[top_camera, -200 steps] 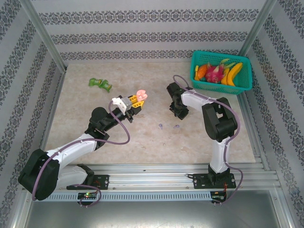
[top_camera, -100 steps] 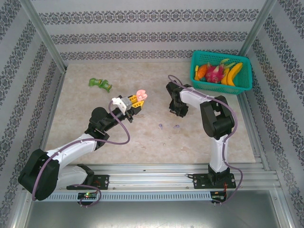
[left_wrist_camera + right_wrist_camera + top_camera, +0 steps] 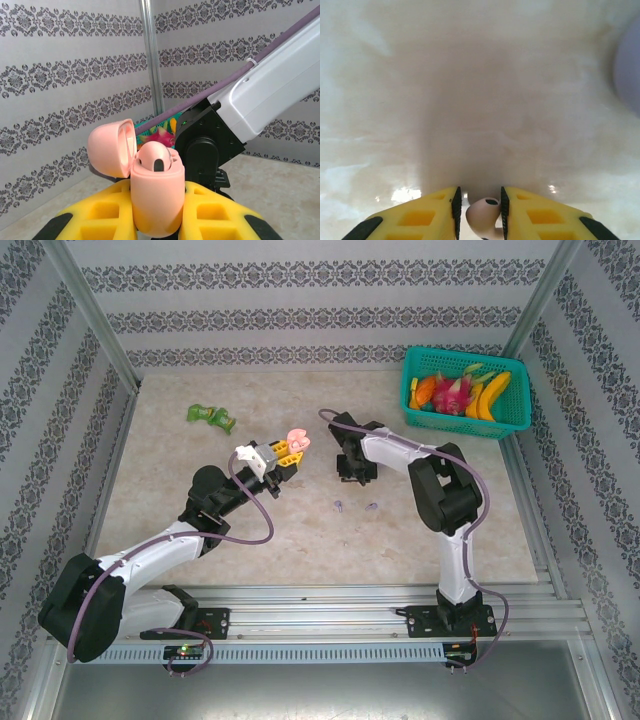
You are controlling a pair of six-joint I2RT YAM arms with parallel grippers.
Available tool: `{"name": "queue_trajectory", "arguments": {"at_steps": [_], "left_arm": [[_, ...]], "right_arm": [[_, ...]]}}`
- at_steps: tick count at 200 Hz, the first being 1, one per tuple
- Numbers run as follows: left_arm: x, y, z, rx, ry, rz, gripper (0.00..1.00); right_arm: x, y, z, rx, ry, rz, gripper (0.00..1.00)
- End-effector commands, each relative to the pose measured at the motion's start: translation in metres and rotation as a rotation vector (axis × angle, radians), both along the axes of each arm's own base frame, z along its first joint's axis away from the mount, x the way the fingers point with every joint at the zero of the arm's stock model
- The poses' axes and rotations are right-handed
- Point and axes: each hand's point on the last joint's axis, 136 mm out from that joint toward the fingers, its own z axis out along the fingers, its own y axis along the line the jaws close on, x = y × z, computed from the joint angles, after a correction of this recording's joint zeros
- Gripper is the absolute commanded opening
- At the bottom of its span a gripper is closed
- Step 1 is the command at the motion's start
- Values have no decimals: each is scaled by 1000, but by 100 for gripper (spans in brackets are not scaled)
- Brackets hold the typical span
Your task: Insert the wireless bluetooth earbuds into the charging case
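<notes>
Top external: the left gripper [image 3: 287,452] is holding the open pink charging case [image 3: 297,439], and the right gripper [image 3: 348,466] is hanging near it — two lilac earbuds [image 3: 340,506] are lying on the table [image 3: 152,494] nearby. Left wrist: yellow fingers [image 3: 107,215] are clamping the case, its lid [image 3: 111,147] tipped back. Right wrist: narrowed fingers [image 3: 425,216] are around a pale pink earbud [image 3: 482,219].

Robot test cell: alu frame [image 3: 90,315], wallpapered panels [image 3: 300,300].
</notes>
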Motion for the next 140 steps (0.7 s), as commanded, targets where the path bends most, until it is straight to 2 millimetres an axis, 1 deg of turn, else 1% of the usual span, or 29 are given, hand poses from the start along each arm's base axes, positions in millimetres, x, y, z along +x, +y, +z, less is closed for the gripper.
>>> {"name": "queue_trajectory", "arguments": {"at_steps": [1, 38, 72, 110, 140], "left_arm": [[-5, 0, 25, -33, -61, -4, 0], [-5, 1, 25, -30, -62, -3, 0], [-5, 0, 25, -29, -62, -4, 0], [-4, 0, 24, -30, -57, -6, 0], [-4, -1, 24, -30, -57, -7, 0]], "right_arm": [[7, 0, -3, -12, -3, 47, 30], [9, 1, -6, -14, 4, 74, 31], [4, 4, -5, -1, 12, 97, 32], [-3, -1, -7, -19, 20, 103, 32], [-5, -6, -4, -36, 18, 110, 32]]}}
